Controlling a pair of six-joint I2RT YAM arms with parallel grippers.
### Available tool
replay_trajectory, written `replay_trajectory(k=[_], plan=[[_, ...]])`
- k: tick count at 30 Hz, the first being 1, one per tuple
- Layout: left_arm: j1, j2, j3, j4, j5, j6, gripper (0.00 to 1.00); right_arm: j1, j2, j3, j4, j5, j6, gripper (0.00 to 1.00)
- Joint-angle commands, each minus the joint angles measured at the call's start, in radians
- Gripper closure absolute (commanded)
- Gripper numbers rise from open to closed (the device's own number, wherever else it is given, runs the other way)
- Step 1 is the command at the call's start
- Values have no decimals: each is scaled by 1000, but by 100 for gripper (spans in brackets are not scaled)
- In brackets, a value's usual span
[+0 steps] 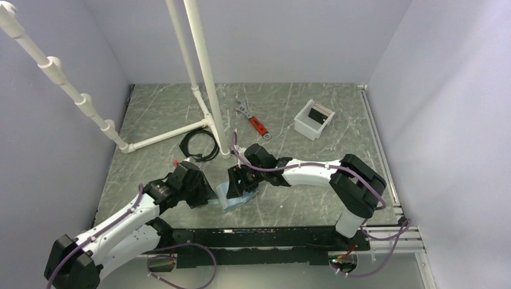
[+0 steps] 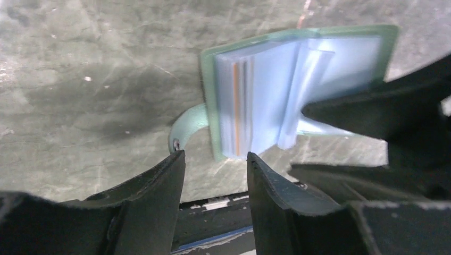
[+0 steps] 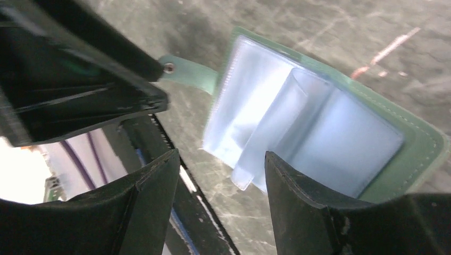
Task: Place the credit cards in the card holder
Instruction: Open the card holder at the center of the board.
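Observation:
The card holder (image 1: 236, 197) lies open on the marble table between my two grippers. Its grey-green cover (image 2: 391, 40) frames pale blue clear sleeves (image 3: 319, 127), one sleeve curling up. A thin orange-brown edge (image 2: 236, 106) shows inside the left stack of sleeves; I cannot tell the credit cards apart from the sleeves. The holder's snap strap (image 2: 183, 130) points toward the left gripper. My left gripper (image 2: 215, 155) hovers open just short of the holder's near edge, nothing between its fingers. My right gripper (image 3: 220, 154) stands open over the holder's edge, also holding nothing.
A white square tub (image 1: 314, 119) stands at the back right. A red-handled wrench (image 1: 253, 119) and a coiled black cable (image 1: 200, 144) lie near the white pipe frame (image 1: 205, 90). The table's black front rail (image 1: 265, 238) runs just below the holder.

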Motion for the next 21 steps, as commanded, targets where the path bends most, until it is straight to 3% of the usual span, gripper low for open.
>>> replay_trajectory(k=[1,6,8,16,21], plan=[[-4,-34,50,40,58,46,47,1,-23,41,-99,150,-93,37],[-4,62,115,8,13,59,60,70,0,93,-204,409,-188,25],[-4,75,126,-13,-17,60,61,99,15,114,-221,477,-205,21],[-4,46,87,-6,-24,26,51,153,72,148,-180,466,-200,16],[-4,34,67,4,-6,22,47,160,112,167,-203,495,-193,20]])
